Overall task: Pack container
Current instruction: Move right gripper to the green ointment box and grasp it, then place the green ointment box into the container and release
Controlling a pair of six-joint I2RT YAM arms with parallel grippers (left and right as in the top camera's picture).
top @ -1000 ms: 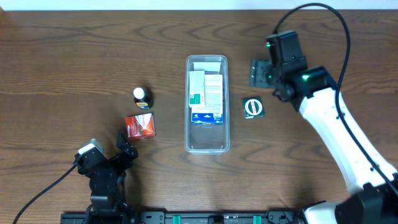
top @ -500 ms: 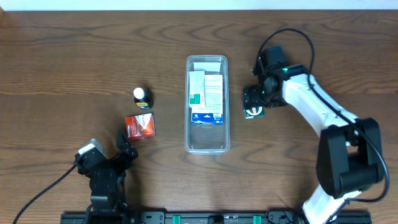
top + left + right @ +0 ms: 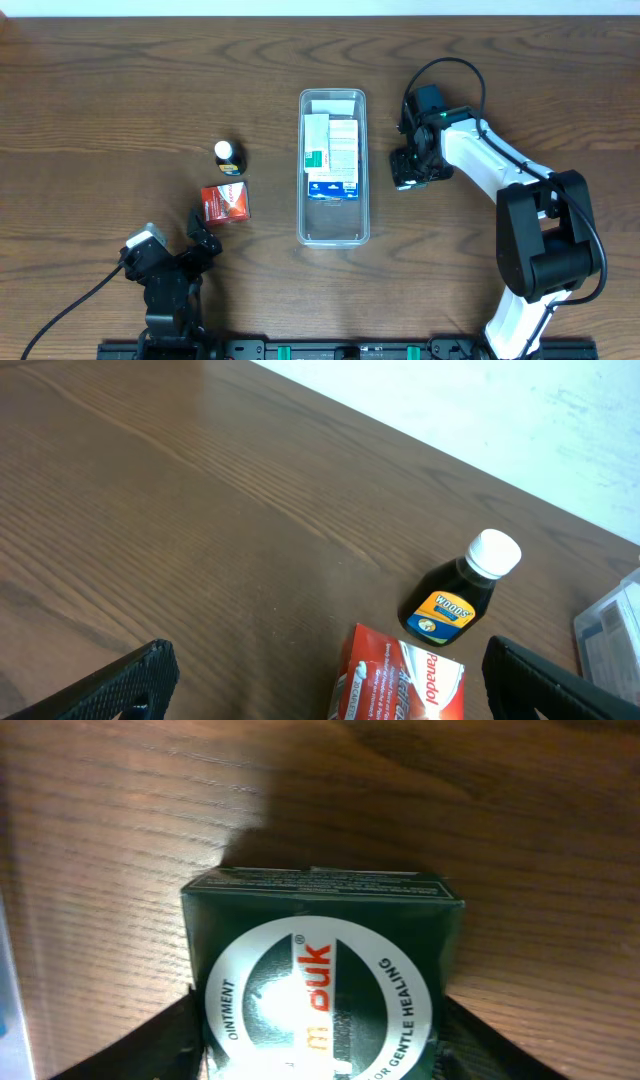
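Observation:
The clear container [image 3: 333,232] lies lengthwise at the table's middle with several white and blue boxes in its far two thirds. Its edge shows in the left wrist view [image 3: 612,628]. My right gripper [image 3: 410,168] is down over a dark green ointment box [image 3: 320,950] just right of the container. Its fingers are closing on both sides of the box, which rests on the table. My left gripper [image 3: 200,228] is open and empty at the front left, just short of a red Panadol box [image 3: 225,202], which the left wrist view [image 3: 405,680] also shows.
A small dark bottle with a white cap [image 3: 228,156] lies behind the red box and also shows in the left wrist view [image 3: 460,592]. The near third of the container holds nothing. The table's white far edge [image 3: 480,420] lies beyond the bottle.
My right gripper has moved from behind the green box, forward and down onto it, and is now closing on its sides. The left arm has not moved.

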